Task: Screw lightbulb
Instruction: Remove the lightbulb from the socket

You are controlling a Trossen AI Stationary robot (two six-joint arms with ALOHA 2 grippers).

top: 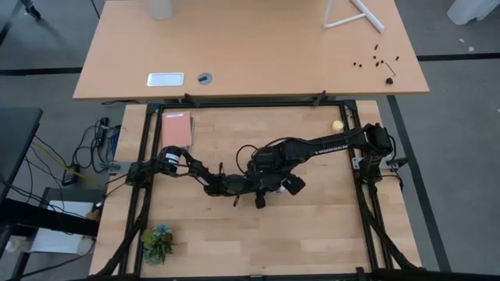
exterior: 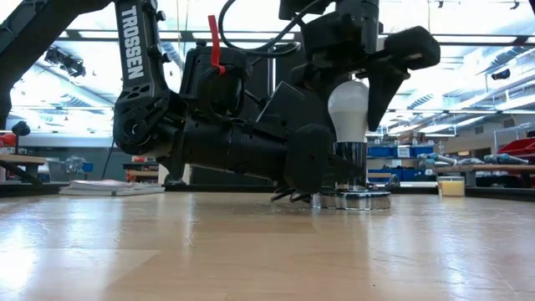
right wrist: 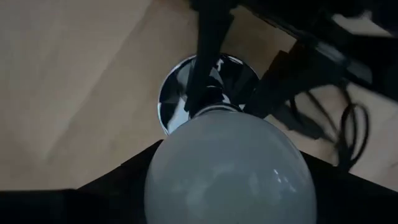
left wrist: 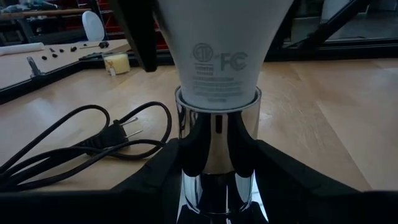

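Lightbulb globe: cut off by left wrist view's edge.
Screw base: hidden inside chrome socket.
Cord: runs out of frame.

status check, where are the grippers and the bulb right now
Left gripper clamped on the chrome socket. Right gripper gripping the lightbulb, bulb upright in socket. Black cord lies beside it, nothing blocking.

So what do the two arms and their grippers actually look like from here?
Both arms are black, jointed and glossy. The left arm carries white TROSSEN lettering, a red cable tie and black cables. The right arm shows faint white lettering. The right gripper has broad, flat, dark fingers.
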